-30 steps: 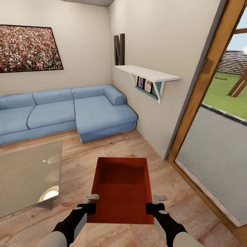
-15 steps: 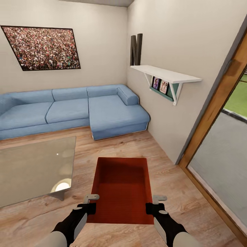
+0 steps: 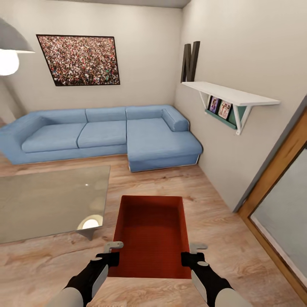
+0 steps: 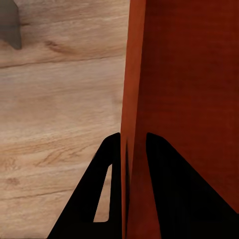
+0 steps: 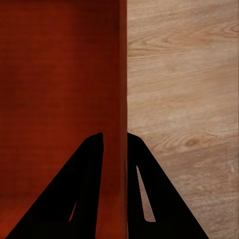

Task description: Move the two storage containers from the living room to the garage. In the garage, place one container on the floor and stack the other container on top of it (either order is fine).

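Both claws are pinching opposite long walls of an orange-red shallow ribbed plastic storage container [image 3: 152, 236], left gripper [image 3: 111, 256] and right gripper [image 3: 190, 256] carrying it level above the light wood plank floor [image 3: 213, 213], likely for balance.

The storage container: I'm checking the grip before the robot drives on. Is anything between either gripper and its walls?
Nothing visible. The left gripper pinches one side wall of the storage container, the right gripper the opposite wall, fingers straddling each.

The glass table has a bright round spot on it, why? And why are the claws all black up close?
Head view: the spot on the glass table looks like the lit lamp reflected. Wrist views: the fingers render as flat dark silhouettes against the bin wall.
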